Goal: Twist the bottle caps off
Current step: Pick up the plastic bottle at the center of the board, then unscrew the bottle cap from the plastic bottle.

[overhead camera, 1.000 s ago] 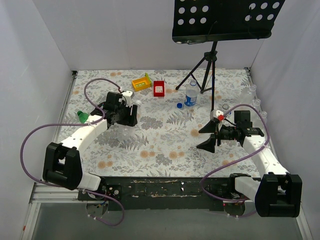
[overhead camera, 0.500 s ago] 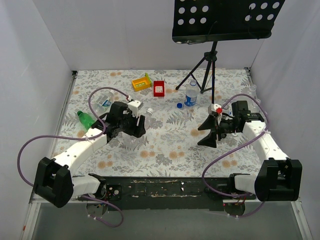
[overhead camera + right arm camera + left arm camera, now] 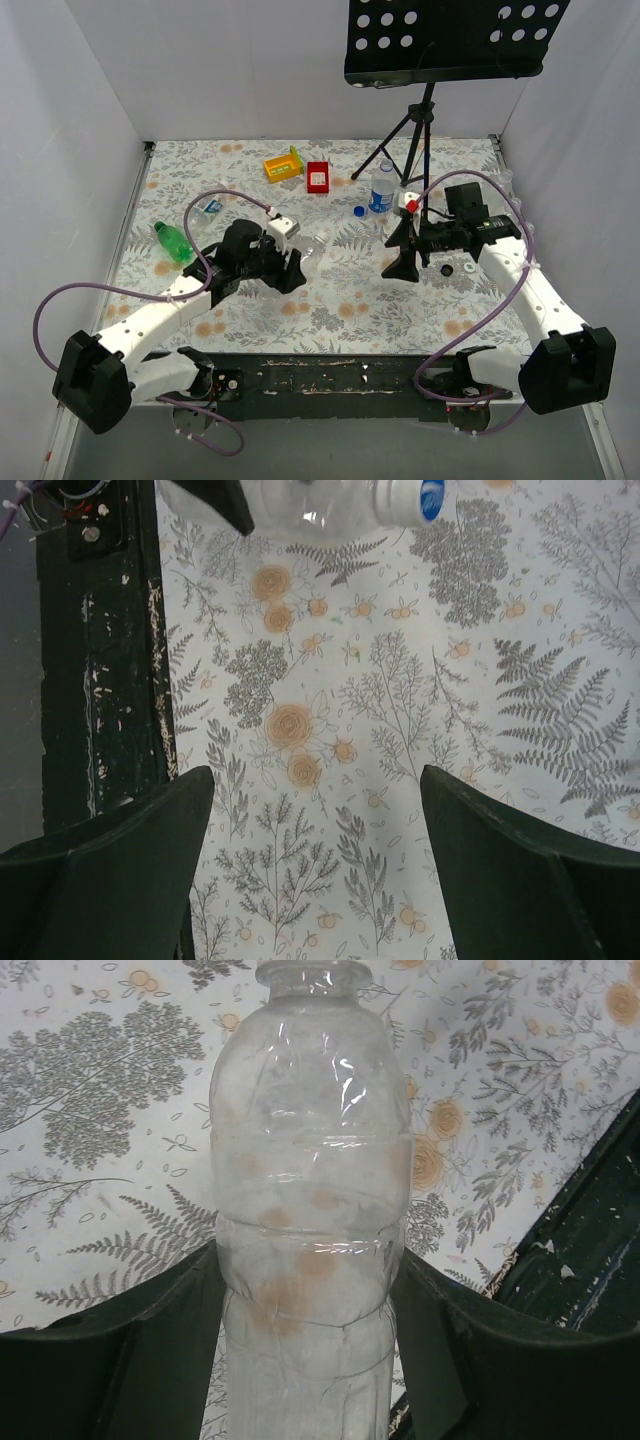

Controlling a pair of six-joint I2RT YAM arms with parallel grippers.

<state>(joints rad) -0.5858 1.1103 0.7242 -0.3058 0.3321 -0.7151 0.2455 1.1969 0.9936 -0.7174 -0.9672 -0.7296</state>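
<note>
Beside upright bottle, black tripod.

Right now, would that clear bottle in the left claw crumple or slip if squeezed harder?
The clear bottle looks empty, the flowered tablecloth showing straight through it, so it is probably very light. Its thin, creased walls would likely dent under a harder squeeze. Being smooth and round, it might twist in the left claw.
</note>
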